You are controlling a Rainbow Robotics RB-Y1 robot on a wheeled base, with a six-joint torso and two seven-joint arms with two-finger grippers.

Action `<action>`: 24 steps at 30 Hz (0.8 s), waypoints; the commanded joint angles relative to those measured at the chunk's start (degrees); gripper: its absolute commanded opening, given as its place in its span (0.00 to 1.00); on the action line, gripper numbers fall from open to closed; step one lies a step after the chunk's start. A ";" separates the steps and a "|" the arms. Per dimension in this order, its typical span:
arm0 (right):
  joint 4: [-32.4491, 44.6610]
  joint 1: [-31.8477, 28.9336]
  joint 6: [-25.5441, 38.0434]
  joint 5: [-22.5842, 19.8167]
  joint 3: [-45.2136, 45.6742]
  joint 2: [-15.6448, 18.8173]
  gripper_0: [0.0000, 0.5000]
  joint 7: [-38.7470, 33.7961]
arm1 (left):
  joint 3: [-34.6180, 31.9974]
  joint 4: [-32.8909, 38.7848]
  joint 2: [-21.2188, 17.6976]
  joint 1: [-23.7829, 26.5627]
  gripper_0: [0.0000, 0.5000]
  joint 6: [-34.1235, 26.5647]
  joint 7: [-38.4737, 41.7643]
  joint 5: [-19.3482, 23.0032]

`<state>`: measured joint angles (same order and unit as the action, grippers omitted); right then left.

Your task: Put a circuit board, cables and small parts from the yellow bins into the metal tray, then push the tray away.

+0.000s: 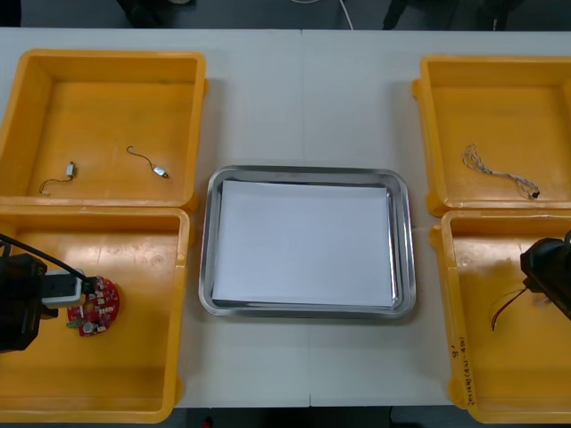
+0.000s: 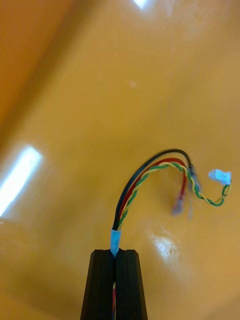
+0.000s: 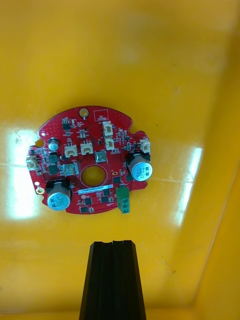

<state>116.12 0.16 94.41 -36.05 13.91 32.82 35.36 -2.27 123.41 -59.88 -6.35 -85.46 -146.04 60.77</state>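
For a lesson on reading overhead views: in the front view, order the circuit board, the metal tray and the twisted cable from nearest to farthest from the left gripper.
From the left gripper, in the near left bin:
1. Circuit board, beside it, same bin.
2. Metal tray, at the middle of the table.
3. Twisted cable, in the far right bin.

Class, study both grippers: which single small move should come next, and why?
Probably the right gripper lifts straight up: it is shut on the red and yellow cable, inside the near right bin, with the metal tray alongside. The left gripper, shut, faces the circuit board.
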 commanded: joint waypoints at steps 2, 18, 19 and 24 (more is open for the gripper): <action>6.92 1.78 6.75 -1.30 4.55 2.86 0.00 0.06 | -1.69 1.92 0.73 1.17 0.00 -0.67 -7.50 0.93; 14.66 1.95 15.54 -16.33 12.55 14.29 0.00 1.90 | -2.48 1.92 0.55 0.02 1.00 -0.58 -6.09 1.63; 14.75 1.95 15.45 -17.38 12.55 15.26 0.00 2.08 | -2.48 1.92 0.47 -0.24 1.00 -0.32 -6.09 1.63; 15.80 2.04 15.45 -21.16 12.55 18.51 0.00 3.22 | -2.30 1.83 0.47 -2.52 1.00 2.32 -6.01 1.37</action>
<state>129.72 0.96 109.46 -55.49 24.76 47.28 35.44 -2.56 123.73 -59.77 -6.64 -84.92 -146.04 61.81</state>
